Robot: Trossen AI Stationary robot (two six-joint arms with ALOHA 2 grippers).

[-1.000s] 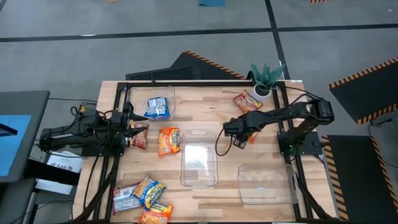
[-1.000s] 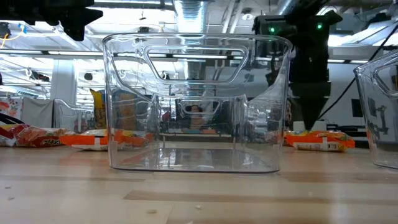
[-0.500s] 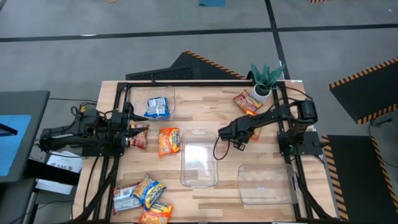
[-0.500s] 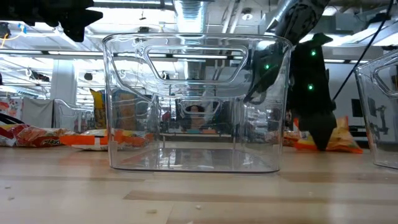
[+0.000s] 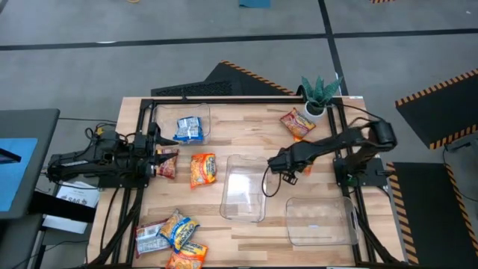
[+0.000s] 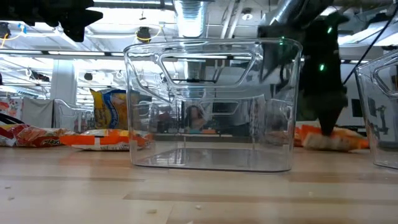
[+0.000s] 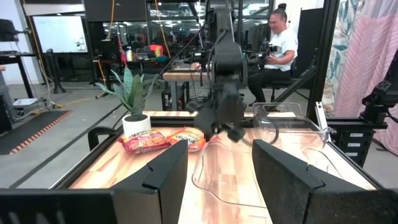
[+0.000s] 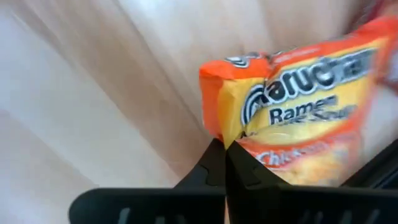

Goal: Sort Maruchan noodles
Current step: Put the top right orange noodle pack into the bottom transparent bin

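R gripper [image 5: 278,169] sits just beside the middle clear bin [image 5: 243,188], fingers pinched tight on the corner of an orange noodle pack [image 8: 292,118]. It's only a thin bit of wrapper, so the pack may slip out on the lift. The arm's so near the bin it could bump it crooked. L gripper [image 5: 155,161] waits at the table's L side, jaws part open; looks empty, but hard to see. Other packs lie round the table, one blue pack [image 5: 189,129] in the far L bin.

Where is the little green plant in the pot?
In the high view the potted plant stands at the table's far right corner, right beside a red-brown noodle packet, beyond the right gripper.
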